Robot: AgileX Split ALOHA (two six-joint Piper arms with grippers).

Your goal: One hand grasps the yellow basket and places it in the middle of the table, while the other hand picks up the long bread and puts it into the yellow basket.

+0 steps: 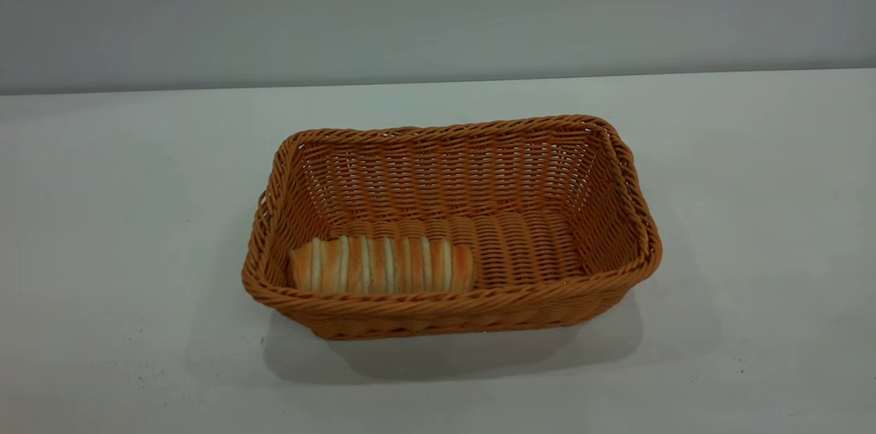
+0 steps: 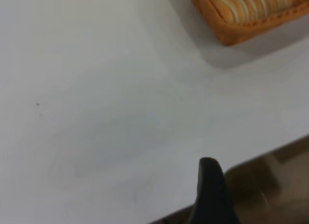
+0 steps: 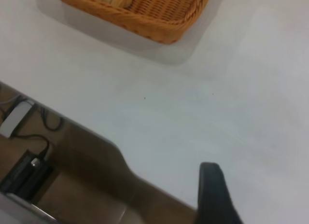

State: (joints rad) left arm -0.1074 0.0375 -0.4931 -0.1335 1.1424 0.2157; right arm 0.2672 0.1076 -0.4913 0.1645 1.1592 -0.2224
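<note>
The yellow basket [image 1: 619, 167] stands in the middle of the white table [image 1: 109, 215]. The long bread [image 1: 380, 265] lies flat inside it, along the near wall at the basket's left end. No arm shows in the exterior view. My left gripper [image 2: 211, 185] is only a black tip over the table's near edge, well away from the basket [image 2: 231, 33] and the bread [image 2: 251, 4]. My right gripper [image 3: 212, 190] is likewise a black tip near the table edge, far from the basket [image 3: 159, 16]. Neither gripper holds anything that I can see.
The table edge runs close to both grippers. Past it, in the right wrist view, a lower brown surface [image 3: 87, 185] holds cables and a black box [image 3: 24, 173]. A grey wall [image 1: 438, 3] stands behind the table.
</note>
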